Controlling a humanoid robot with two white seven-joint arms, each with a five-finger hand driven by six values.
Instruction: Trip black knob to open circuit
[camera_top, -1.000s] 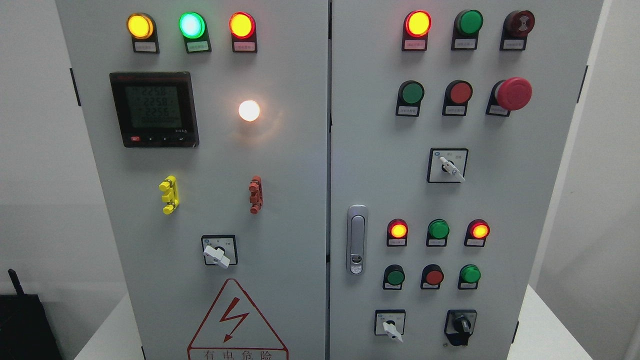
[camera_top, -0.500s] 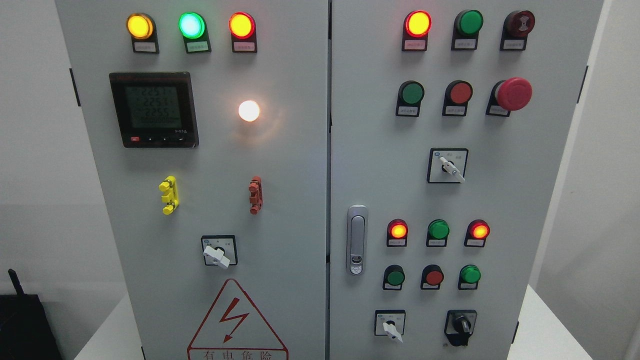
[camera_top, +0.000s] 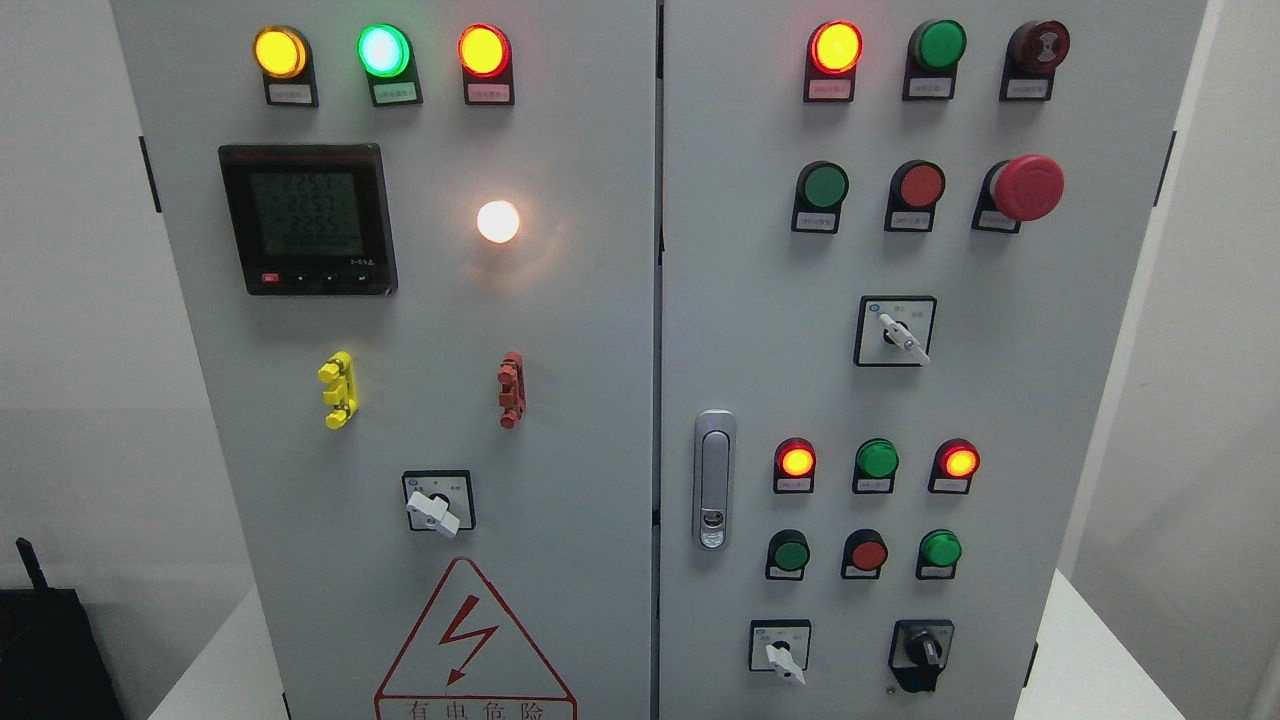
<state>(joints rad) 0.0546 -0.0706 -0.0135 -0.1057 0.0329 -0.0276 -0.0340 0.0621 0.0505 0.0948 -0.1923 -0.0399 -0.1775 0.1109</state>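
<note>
The black knob (camera_top: 922, 652) is a rotary switch at the lower right of the grey cabinet's right door (camera_top: 760, 330); its handle stands roughly upright, tipped slightly. A white rotary switch (camera_top: 782, 655) sits just left of it. Neither of my hands nor any arm shows in the head view.
The right door carries lit red lamps (camera_top: 836, 46), green and red push buttons, a red mushroom stop button (camera_top: 1025, 187), a white selector (camera_top: 903, 336) and a silver door latch (camera_top: 714, 478). The left door has a meter (camera_top: 307, 218), a white lamp (camera_top: 498, 221), another white selector (camera_top: 433, 511). A black box (camera_top: 50, 650) sits at lower left.
Only the meter's digits flicker; nothing else has moved.
</note>
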